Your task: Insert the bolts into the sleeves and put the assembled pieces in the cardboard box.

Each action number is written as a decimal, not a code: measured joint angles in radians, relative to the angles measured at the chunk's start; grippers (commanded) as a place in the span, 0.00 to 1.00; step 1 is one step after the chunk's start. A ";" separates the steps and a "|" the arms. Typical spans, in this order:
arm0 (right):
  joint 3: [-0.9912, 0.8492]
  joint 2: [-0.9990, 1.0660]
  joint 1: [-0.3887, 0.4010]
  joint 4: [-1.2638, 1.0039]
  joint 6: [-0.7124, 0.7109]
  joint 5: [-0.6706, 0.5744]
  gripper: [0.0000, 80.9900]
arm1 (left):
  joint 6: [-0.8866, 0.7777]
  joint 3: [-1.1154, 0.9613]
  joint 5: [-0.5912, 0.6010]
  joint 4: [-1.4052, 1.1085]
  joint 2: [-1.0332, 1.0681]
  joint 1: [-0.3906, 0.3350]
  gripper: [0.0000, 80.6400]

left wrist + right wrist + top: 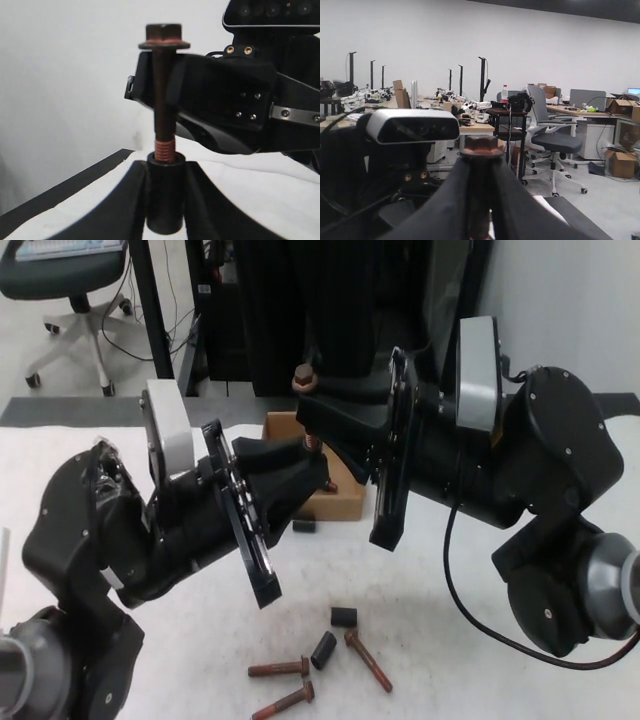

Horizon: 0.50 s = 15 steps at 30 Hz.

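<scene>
My left gripper (165, 210) is shut on a black sleeve (165, 190), held upright above the bench. My right gripper (480, 200) is shut on a rusty bolt (163, 95), head up, directly over the sleeve. The bolt's threaded tip sits at the sleeve's top opening, just entering it. In the high view the two grippers meet mid-bench, bolt head (303, 378) on top and the sleeve (314, 468) below, right in front of the cardboard box (345, 505). In the right wrist view the bolt head (481, 146) shows between my fingers.
Loose on the white bench near the front lie three rusty bolts (368, 660) (280, 668) (285, 702) and two black sleeves (344, 617) (323, 650). Another sleeve (304, 526) lies by the box. Both arms' bulky bodies crowd the bench's left and right.
</scene>
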 measured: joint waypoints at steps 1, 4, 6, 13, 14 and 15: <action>0.000 0.000 0.001 0.000 -0.001 -0.006 0.01 | -0.023 0.000 0.000 -0.011 0.000 0.000 0.00; -0.003 -0.007 0.007 -0.012 -0.001 -0.012 0.01 | -0.092 0.000 0.000 -0.106 0.000 0.006 0.00; -0.005 -0.010 0.007 -0.019 -0.001 -0.014 0.01 | -0.130 0.000 0.007 -0.156 0.006 0.012 0.00; -0.005 -0.010 0.008 -0.019 -0.001 -0.015 0.04 | -0.174 0.000 0.026 -0.201 0.008 0.017 0.00; -0.005 -0.010 0.008 -0.019 -0.001 -0.015 0.08 | -0.175 0.000 0.026 -0.198 0.008 0.017 0.00; -0.005 -0.010 0.008 -0.019 -0.001 -0.015 0.15 | -0.176 0.000 0.026 -0.193 0.008 0.017 0.00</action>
